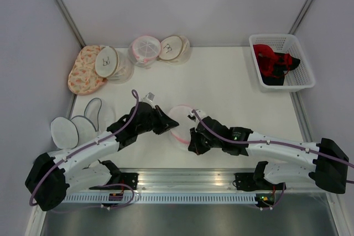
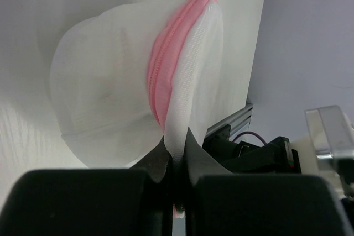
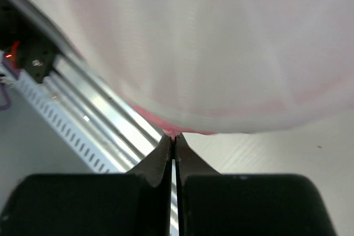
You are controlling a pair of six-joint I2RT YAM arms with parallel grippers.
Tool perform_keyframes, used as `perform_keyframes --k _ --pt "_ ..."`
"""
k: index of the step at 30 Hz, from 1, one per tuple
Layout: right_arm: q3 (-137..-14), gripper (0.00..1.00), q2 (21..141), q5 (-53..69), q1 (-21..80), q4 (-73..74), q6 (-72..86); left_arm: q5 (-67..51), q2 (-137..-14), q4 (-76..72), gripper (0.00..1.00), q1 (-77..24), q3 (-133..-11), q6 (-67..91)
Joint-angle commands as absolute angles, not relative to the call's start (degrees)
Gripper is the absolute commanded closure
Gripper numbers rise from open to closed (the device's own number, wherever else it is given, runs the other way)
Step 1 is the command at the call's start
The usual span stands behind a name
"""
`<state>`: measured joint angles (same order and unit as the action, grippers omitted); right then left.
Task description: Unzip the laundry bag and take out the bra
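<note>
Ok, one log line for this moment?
left claw: shut on laundry bag mesh beside zipper | right claw: shut on bag's pink near edge | zipper: looks closed

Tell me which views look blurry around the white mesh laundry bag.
Right wrist view: the white mesh laundry bag is a soft blur. Left wrist view: its pink zipper band looks fairly sharp. Top view: evenly lit, crisp.
</note>
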<state>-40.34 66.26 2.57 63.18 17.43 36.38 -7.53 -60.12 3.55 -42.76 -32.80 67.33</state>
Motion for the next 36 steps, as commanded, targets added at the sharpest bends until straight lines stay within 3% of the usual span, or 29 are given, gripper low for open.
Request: perform_keyframes --k 1,8,12,18,21,22,24,30,36 --pt "-42.2 0.99 65.5 -7.6 63.5 30.3 35.0 -6.1 -58.2 4.9 0.98 -41.1 -35.6 63.1" --pt "-44.3 1.0 66.3 -34.7 63.1 41.3 38.6 -15.5 -63.3 4.9 0.98 -40.1 -38.8 54.9" --pt "-46.1 0.99 67.6 -43.7 60.9 40.7 38.0 -23.8 -68.6 6.5 0.98 -39.9 -44.0 48.3" --pt "-47.4 1.0 67.9 -39.7 57.0 35.4 33.6 -27.9 -77.8 16.9 0.98 -39.0 -57.7 35.2" --pt "-46.8 0.99 67.4 -33.6 57.0 33.6 32.9 -21.4 -81.8 20.9 0.61 -37.3 -62.0 33.0" --pt "-46.4 1.0 67.4 -31.0 57.0 32.7 32.9 -18.2 -82.3 21.4 0.23 -36.7 -62.3 32.8" --pt "-45.3 1.0 67.4 -26.0 57.0 31.0 33.4 -8.4 -83.1 23.2 0.01 -35.9 -61.3 34.8" --pt "-41.8 1.0 67.9 -13.5 57.0 23.8 34.0 3.5 -73.8 24.6 0.0 -35.6 -51.1 45.2" --pt "-39.9 1.0 69.8 8.0 57.1 9.9 33.9 -7.9 -61.6 14.9 0.0 -35.9 -39.7 57.0"
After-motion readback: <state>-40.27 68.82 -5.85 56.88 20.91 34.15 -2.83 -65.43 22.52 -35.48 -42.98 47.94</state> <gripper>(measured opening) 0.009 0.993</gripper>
